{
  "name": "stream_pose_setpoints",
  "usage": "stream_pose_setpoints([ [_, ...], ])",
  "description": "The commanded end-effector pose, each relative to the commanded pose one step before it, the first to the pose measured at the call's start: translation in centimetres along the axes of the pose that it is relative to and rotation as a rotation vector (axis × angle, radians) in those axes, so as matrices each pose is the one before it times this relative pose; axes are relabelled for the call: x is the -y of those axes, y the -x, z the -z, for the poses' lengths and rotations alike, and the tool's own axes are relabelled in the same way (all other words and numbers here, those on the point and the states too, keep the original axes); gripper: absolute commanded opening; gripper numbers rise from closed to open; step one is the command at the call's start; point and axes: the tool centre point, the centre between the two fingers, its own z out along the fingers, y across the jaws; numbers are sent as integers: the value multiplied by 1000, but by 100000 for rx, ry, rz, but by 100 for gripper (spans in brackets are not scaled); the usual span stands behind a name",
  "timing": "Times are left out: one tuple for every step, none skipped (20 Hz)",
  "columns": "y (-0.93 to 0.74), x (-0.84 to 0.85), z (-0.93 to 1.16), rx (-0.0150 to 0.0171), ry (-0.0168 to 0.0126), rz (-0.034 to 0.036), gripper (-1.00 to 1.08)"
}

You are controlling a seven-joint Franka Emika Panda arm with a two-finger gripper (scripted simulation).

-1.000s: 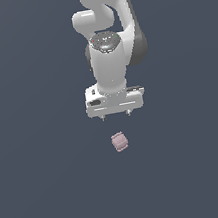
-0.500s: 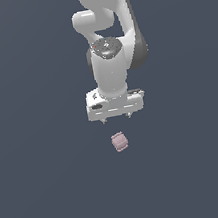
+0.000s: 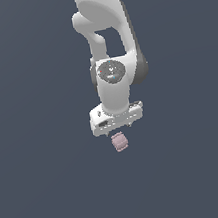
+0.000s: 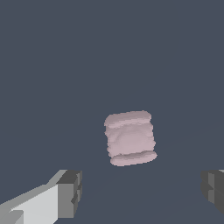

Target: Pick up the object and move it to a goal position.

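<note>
We saw the white arm (image 3: 109, 40) reach down over the plain dark counter (image 3: 44, 193), its gripper (image 3: 118, 128) hanging right above the object (image 3: 119, 142). In the exterior view the pale pink, barrel-like block sat just under the gripper's lower edge; we could not tell whether they touched. In the wrist view the object (image 4: 130, 138) lay on the counter with a ribbed band at each end, and the grey fingertips (image 4: 70, 192) stood well to either side of it, so the jaws were wide and held nothing.
</note>
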Motion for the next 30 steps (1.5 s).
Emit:
stream_pose_setpoints([
  [-505,-129,-1329,241,72,4994,100],
  [-152,-46,-445,84,0,1614,100],
  [-134,-42,-405,73,-7,1458,100],
  [-117,-38,-364,63,-11,1303,100],
  [-101,-34,-322,53,-14,1148,100],
  [-85,-31,-280,45,-15,992,100],
  [-72,-24,-238,37,-15,842,100],
  [-57,-23,-195,29,-14,683,100],
  [-44,-16,-152,22,-12,534,100],
  [-32,-10,-109,16,-9,384,100],
  [-19,-7,-65,9,-6,229,100],
  [-4,-7,-22,3,-2,69,100],
  [71,22,75,82,-28,-495,100],
  [1,-2,-38,0,0,0,100],
  [3,-7,-114,0,0,0,100],
  [5,-11,-190,0,0,0,100],
  [-7,28,-257,-10,4,68,100],
  [12,-19,-339,0,0,0,100],
  [1,20,-405,-10,3,68,100],
  [5,17,-477,-10,3,68,100],
  [25,-29,-555,0,0,0,100],
  [7,29,-594,-15,4,96,100],
  [10,14,-538,-10,3,68,100],
  [18,-26,-466,0,0,0,100],
  [-12,37,-376,-15,4,96,100],
  [0,-21,-307,0,0,0,100],
  [-11,-19,-228,0,0,0,100],
  [-38,24,-140,-12,7,68,100],
  [-34,-17,-69,0,0,0,100],
  [-38,-13,1,0,0,0,100],
])
